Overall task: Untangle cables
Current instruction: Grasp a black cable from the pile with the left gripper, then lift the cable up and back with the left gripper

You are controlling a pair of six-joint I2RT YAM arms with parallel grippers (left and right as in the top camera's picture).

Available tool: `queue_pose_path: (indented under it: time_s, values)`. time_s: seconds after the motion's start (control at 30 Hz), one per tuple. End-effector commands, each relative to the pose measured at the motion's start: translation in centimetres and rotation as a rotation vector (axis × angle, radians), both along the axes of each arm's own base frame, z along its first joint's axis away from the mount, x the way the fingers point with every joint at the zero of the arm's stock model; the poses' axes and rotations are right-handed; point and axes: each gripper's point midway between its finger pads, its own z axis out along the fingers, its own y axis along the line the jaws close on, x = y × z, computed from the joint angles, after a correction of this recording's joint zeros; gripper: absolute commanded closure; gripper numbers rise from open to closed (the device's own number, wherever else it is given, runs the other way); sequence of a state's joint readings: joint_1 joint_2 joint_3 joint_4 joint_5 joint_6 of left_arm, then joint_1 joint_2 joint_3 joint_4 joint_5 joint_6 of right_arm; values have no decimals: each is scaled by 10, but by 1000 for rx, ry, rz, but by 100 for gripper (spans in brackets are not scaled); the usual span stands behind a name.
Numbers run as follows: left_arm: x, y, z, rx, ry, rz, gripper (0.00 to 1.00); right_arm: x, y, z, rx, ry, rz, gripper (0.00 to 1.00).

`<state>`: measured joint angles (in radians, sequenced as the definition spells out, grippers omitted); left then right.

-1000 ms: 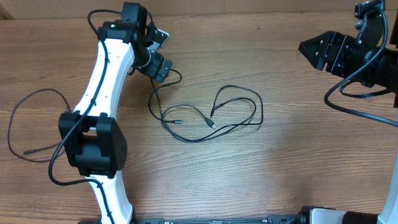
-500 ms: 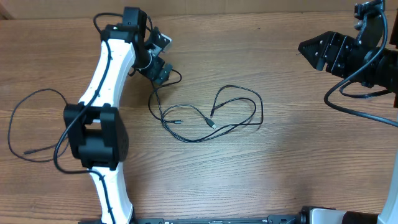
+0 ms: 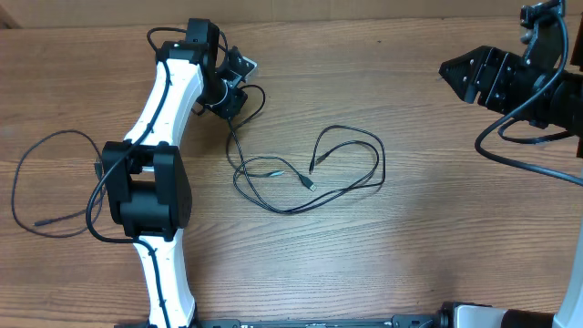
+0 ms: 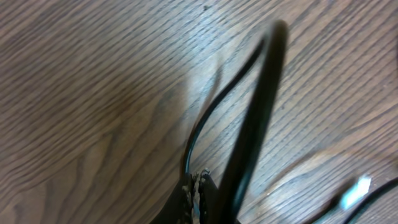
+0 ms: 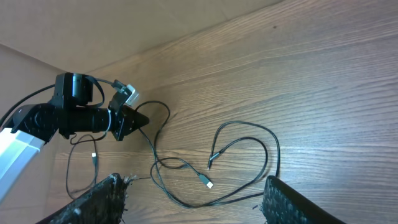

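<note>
The cables lie in a loose black tangle at the middle of the table, with a silver plug end (image 3: 311, 184) inside the loops. My left gripper (image 3: 239, 91) is at the tangle's upper left, shut on one thin cable (image 4: 214, 106) that rises from its closed jaws (image 4: 198, 186). A thicker blurred cable (image 4: 255, 124) crosses in front of the lens. My right gripper (image 3: 455, 73) hovers open at the far right, well away from the tangle. Its view looks down on the plug end (image 5: 208, 184) between its two fingers (image 5: 102, 199).
A separate black cord (image 3: 64, 133) loops on the table at the far left, beside the left arm's base. The right arm's own thick wires (image 3: 510, 146) hang at the right edge. Bare wood (image 3: 410, 255) lies in front of the tangle.
The left gripper has moved down toward the table and shut on the cable. The tangle's left loops have shifted and stretched toward it. The right arm has not moved.
</note>
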<state>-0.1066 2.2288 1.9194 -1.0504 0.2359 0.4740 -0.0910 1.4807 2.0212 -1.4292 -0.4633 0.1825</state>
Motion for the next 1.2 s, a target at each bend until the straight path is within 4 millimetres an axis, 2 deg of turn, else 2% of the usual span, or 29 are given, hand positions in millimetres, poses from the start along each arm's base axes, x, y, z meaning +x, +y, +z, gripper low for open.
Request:
queue_pose_path:
  time_s: [0.0, 0.1, 0.17, 0.33, 0.43, 0.57, 0.67, 0.8, 0.83, 1.03, 1.17]
  values:
    - [-3, -12, 9, -81, 8, 15, 96, 1, -2, -2, -11, 3, -6, 31]
    - [-1, -13, 23, -101, -8, 55, 96, 0, -2, -2, -12, 7, -6, 31]
    - [-1, -16, 41, -121, -35, 61, 96, -1, -2, -3, -12, 10, -5, 31]
    - [-1, -17, 101, -151, -160, 70, 96, -2, -3, -5, -18, 20, -8, 30]
    - [-4, -16, 156, -174, -287, 77, 96, -3, -3, -5, -17, 23, -8, 30]
    - [-13, -15, 238, -209, -496, 72, 96, -3, -3, -5, -17, 24, -8, 30]
    - [-26, -13, 309, -234, -696, 62, 96, -3, -3, -5, -17, 24, -7, 30]
    - [-46, -10, 378, -292, -893, 79, 96, -3, -3, -5, -17, 25, -8, 30]
    - [-54, -10, 401, -317, -958, 88, 96, -4, -3, -6, -17, 27, -8, 30]
    - [-84, -6, 463, -383, -1139, 99, 96, -7, -3, -9, -33, 39, 9, 30]
    - [-101, -5, 488, -426, -1202, 114, 96, -8, -3, -10, -34, 45, 7, 30]
